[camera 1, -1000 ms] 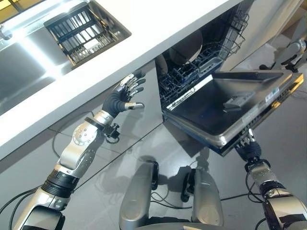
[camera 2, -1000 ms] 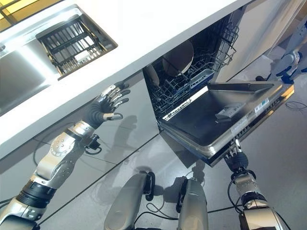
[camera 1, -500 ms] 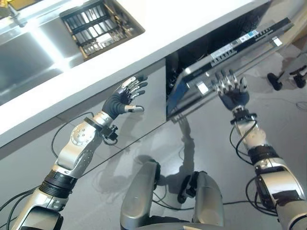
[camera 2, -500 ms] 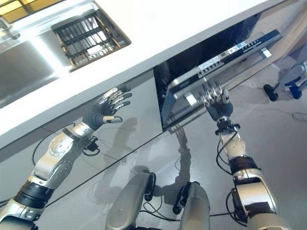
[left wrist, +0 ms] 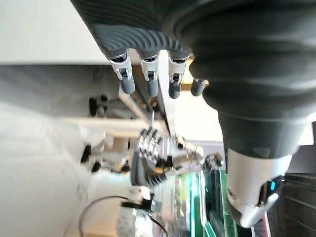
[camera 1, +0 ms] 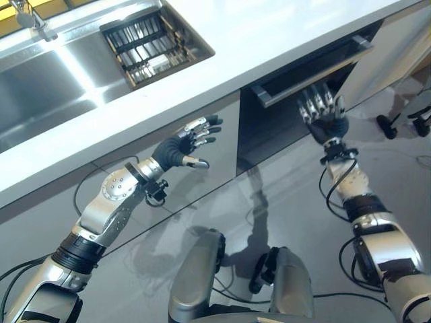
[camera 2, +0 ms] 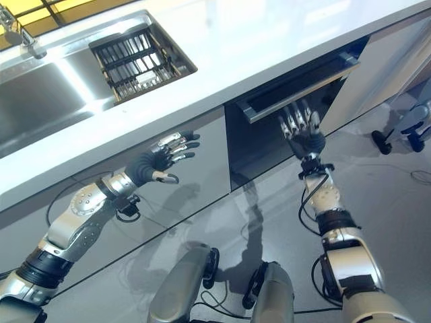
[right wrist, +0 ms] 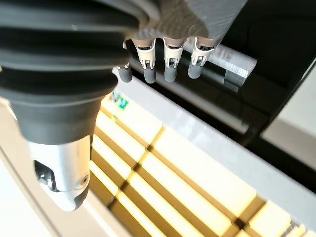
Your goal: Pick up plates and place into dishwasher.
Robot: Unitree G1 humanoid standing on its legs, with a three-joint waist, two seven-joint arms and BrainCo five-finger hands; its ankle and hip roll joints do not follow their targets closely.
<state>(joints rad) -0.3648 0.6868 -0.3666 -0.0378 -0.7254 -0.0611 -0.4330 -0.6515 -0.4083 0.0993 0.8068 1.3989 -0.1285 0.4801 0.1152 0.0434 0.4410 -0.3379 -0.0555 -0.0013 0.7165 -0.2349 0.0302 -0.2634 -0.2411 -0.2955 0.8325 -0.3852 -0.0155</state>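
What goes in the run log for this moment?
dishwasher door: almost shut | right hand: open, fingers straight against door | left hand: open, idle by cabinet front | plates: none visible

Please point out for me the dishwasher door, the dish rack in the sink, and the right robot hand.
dishwasher door [camera 1: 269, 128]: left eye view, on its dark front panel.
dish rack [camera 1: 145, 46]: left eye view, on its middle bars.
right robot hand [camera 1: 326, 121]: left eye view, on its dark back cover.
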